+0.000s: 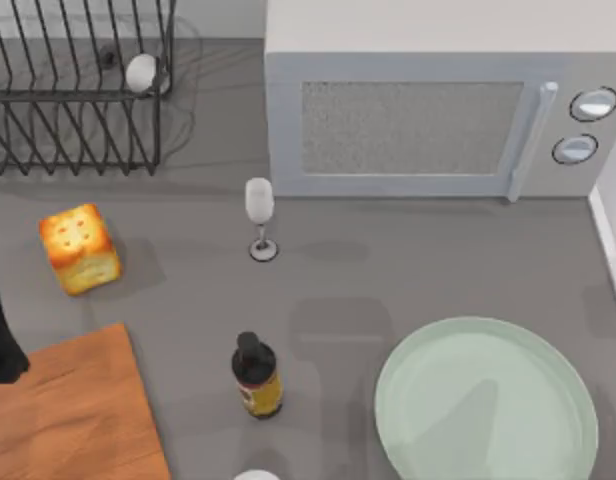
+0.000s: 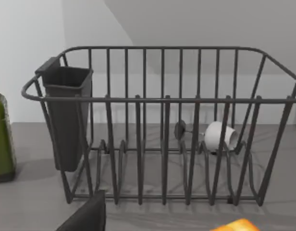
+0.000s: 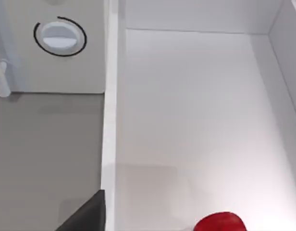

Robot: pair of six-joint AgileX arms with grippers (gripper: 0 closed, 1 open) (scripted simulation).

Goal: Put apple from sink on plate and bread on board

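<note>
Just under the right gripper, whose opening cannot be told: apple low in the white sink, not yet grasped. Farther back, beyond the sink's edge, the microwave. Likely step in hand: reaching for the apple; next, descend, centre over it, close, then carry to the plate, bare. Left gripper at the edge of the board, opening likewise untellable; bread just ahead on the counter, dish rack beyond.
</note>
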